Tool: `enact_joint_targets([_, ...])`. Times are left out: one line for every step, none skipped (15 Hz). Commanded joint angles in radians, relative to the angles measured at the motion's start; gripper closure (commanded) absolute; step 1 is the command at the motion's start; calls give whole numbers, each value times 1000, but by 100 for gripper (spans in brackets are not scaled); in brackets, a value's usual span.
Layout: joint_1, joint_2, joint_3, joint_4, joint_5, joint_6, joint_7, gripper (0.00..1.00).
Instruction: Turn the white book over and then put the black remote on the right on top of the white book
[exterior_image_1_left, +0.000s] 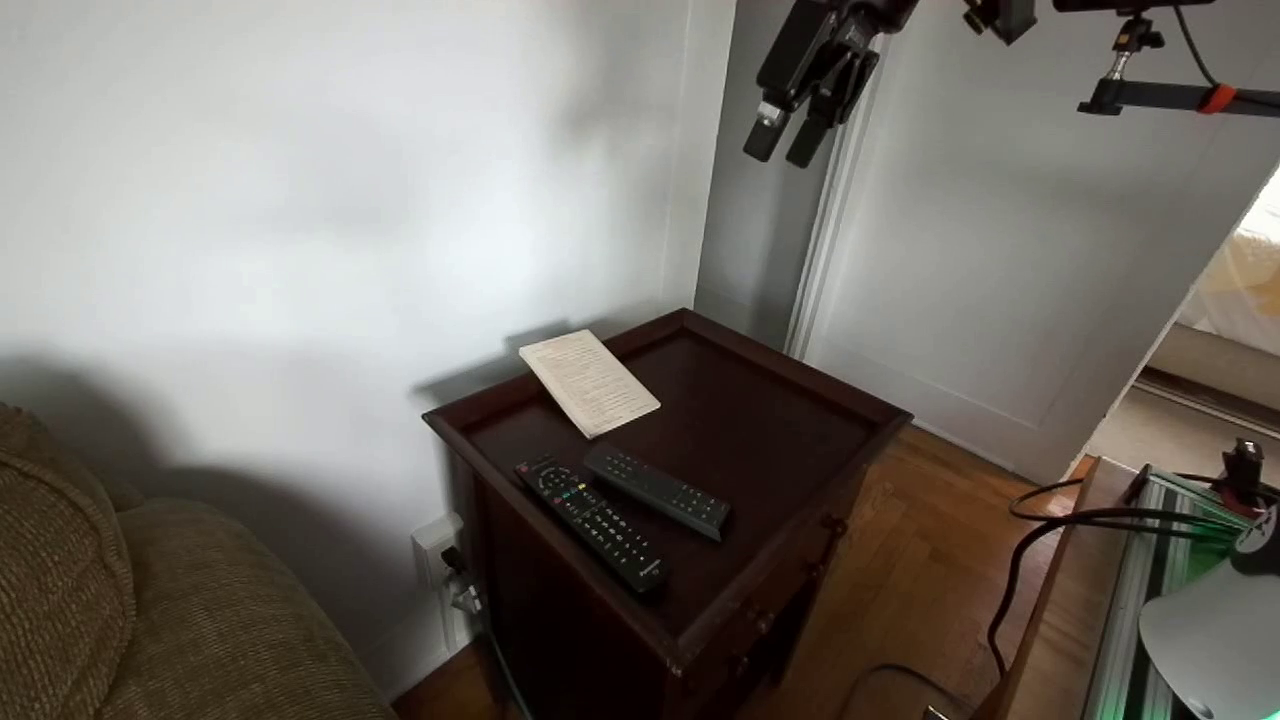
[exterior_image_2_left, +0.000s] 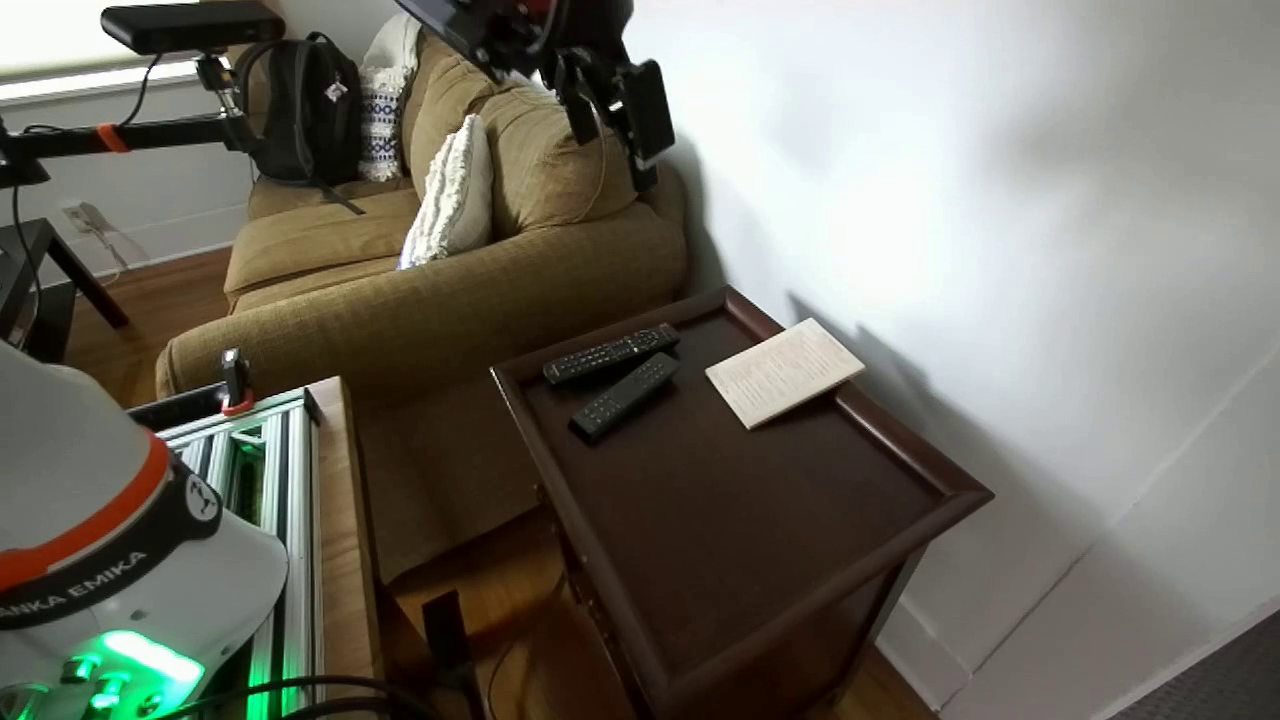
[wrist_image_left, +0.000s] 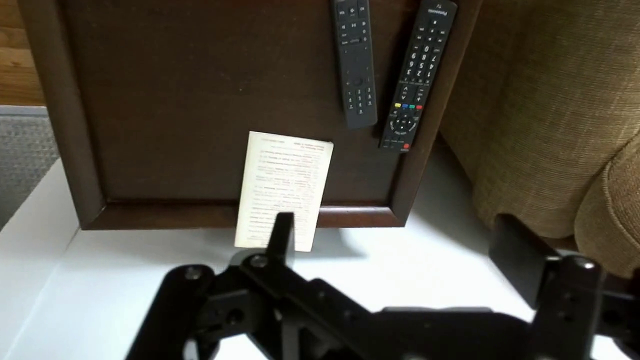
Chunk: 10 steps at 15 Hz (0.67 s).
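1. The white book (wrist_image_left: 282, 185) lay print side up, one end on the table (exterior_image_2_left: 790, 540), the other crossing the rim nearest the wall (exterior_image_2_left: 950, 180) and jutting out past the table.
2. The gripper (wrist_image_left: 395, 222) hung above the table, its fingers spread wide with nothing between them, touching neither book nor remotes.
3. Turning the book looked like the step in hand, though whether it had already been flipped could not be told. The jutting end seemed the best grip: one finger below, one above, squeezed flat.
4. A lift well above the table's rim, then a slow wrist roll, would likely have worked best; a weak pinch might have let the pages fan or slip. Landing it fully inside the rim would have given the remote a level bed.
5. The black remote (wrist_image_left: 356, 65) lay on the table beside the longer remote (wrist_image_left: 419, 75), which followed the table's edge nearest the couch (wrist_image_left: 540, 125).
6. The longer remote read "Panasonic" and "TV", plus digits. The black remote showed digits but no legible brand; the book's print was too small. Across the table from the wall, the robot base (exterior_image_2_left: 110, 450) read "ANKA EMIKA", its start cut off.
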Motion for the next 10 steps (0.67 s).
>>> enact_joint_targets([47, 155, -88, 63, 156, 0, -134, 0])
enact_joint_targets([40, 197, -81, 72, 177, 10, -132, 0])
enact_joint_targets([-2, 98, -43, 25, 124, 2, -107, 0])
enact_joint_targets([-4, 133, -44, 37, 144, 2, -115, 0])
enact_joint_targets([-6, 158, -41, 47, 153, 2, -118, 0])
enact_joint_targets([-5, 176, -39, 56, 157, 2, -118, 0])
enact_joint_targets([-5, 186, -38, 63, 159, 1, -118, 0])
enact_joint_targets([-4, 189, -37, 66, 160, 1, -118, 0])
enact_joint_targets([-4, 190, -37, 67, 160, 1, -119, 0])
enact_joint_targets([-17, 246, -58, 87, 194, 21, -104, 0])
